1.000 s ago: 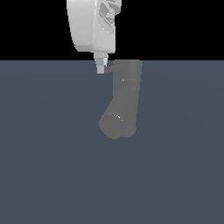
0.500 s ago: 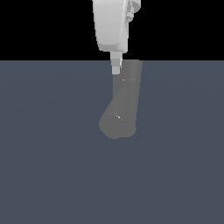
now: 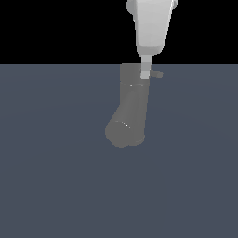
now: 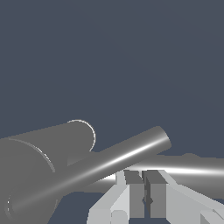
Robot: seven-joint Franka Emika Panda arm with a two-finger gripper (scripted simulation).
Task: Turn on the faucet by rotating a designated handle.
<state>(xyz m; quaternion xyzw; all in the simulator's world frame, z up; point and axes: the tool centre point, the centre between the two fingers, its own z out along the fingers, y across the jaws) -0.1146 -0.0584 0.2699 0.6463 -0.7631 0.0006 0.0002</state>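
The faucet (image 3: 132,102) is a matte grey upright cylinder, and its stout spout (image 3: 122,132) angles down toward the exterior view's left. The thin handle (image 3: 158,74) sticks out from its top toward the exterior view's right. My white gripper (image 3: 145,73) hangs from above with its fingertips at the faucet's top, right beside the handle. In the wrist view my gripper (image 4: 143,194) has its fingers close together and nothing between them. Beyond them lie the thick faucet (image 4: 43,148), a slim slanting rod (image 4: 122,157) and a slim rod (image 4: 192,168) running across just past my fingertips.
The faucet stands on a flat blue-grey floor (image 3: 56,186) that fills the lower part of the exterior view. Above the floor's far edge the background is black.
My gripper has moved toward the exterior view's right, from the faucet's left shoulder to its right top edge. The faucet's upper part now looks upright, and the handle stub shows at its right.
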